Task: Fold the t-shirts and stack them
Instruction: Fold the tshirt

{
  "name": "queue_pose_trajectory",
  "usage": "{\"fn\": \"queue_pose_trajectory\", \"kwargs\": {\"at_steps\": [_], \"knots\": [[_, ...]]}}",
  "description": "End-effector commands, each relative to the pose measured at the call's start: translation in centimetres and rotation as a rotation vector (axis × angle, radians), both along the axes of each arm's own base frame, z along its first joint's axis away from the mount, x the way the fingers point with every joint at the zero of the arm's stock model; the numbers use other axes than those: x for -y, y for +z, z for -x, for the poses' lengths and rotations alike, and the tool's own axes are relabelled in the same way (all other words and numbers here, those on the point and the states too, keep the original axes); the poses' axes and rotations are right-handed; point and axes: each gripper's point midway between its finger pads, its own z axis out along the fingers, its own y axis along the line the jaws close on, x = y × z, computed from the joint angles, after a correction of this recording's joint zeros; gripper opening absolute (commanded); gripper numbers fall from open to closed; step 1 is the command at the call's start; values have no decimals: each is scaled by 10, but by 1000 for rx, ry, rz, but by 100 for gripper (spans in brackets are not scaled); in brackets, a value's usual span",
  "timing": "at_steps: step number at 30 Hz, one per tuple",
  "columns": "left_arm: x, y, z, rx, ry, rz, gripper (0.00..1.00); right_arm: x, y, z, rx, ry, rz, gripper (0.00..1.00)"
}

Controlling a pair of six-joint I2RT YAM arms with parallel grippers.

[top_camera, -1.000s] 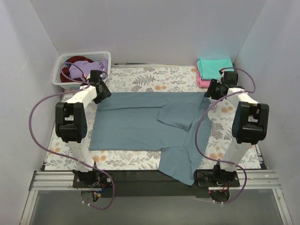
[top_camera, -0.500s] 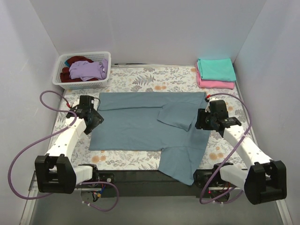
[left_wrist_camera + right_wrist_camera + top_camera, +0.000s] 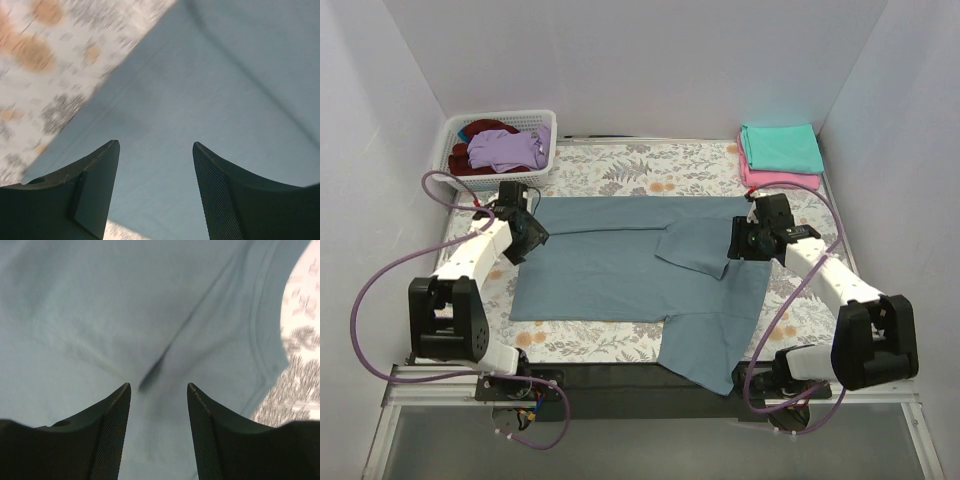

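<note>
The large slate blue-grey cotton t-shirt [image 3: 620, 270] lies spread mid-frame on the floral counter [image 3: 620, 165], one sleeve off the near edge. The left hand [image 3: 155, 145] and right hand [image 3: 157, 385] hover released over its sides; each should pinch matching edges, one layer only.

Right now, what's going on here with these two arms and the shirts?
Two robot arms are folding t-shirts. A big blue-grey shirt lies spread on the table, with one sleeve folded in. The left tool is open over its left edge and the right tool is open over its right side; neither holds anything. A teal shirt lies folded on a pink shirt in the far right corner. A basket at far left holds a lilac shirt and a dark red shirt.
</note>
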Motion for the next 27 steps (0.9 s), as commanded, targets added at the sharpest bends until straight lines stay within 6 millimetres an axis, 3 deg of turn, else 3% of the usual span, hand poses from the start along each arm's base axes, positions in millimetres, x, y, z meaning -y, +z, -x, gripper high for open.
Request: {"fn": "queue_pose_trajectory", "kwargs": {"at_steps": [1, 2, 4, 6, 9, 14, 19, 27], "knots": [[7, 18, -53, 124, -61, 19, 58, -3, 35, -55, 150, -14, -13, 56], [9, 24, -67, 144, -71, 21, 58, -3, 29, -61, 135, -13, -6, 56], [12, 18, -81, 137, -81, 26, 57, -3, 36, -78, 167, -12, -7, 56], [14, 17, -99, 158, -80, 27, 56, 1, 27, -89, 154, -15, 12, 55], [16, 13, -114, 173, -61, 35, 53, 6, 17, -104, 131, -23, 29, 55], [16, -19, -126, 115, -35, 31, 50, 9, -9, -118, 77, -28, 38, 55], [12, -34, -135, 85, -23, 7, 49, 13, -28, -130, 49, -28, 52, 55], [7, -66, -129, 17, 11, -11, 48, 18, -50, -140, 26, -39, 65, 54]]}}
